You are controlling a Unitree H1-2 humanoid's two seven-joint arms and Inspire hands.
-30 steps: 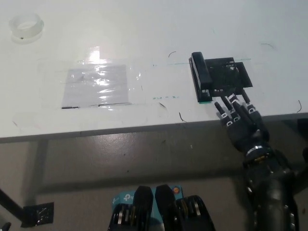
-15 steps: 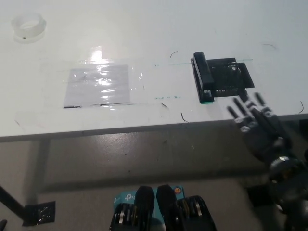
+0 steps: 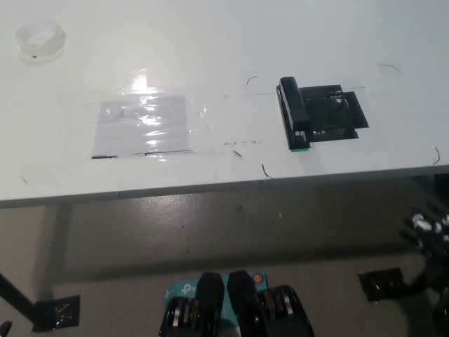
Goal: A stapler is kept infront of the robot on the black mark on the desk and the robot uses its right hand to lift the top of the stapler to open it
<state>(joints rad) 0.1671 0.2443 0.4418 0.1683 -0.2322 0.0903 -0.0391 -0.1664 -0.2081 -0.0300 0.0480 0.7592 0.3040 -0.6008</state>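
The black metal stapler (image 3: 294,112) lies on the white counter (image 3: 210,42), at the left edge of the black square mark (image 3: 335,114); the black right hand (image 3: 429,235) hangs below the counter edge at far right, whether its fingers are apart or together I cannot tell.

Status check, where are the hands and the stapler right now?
Right hand low at the right edge, below the desk, off the stapler. Left hand not in view. Stapler alone on the black mark. Nothing in the way.

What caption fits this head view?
Black stapler lies on its black mark; right hand hangs below the desk edge.
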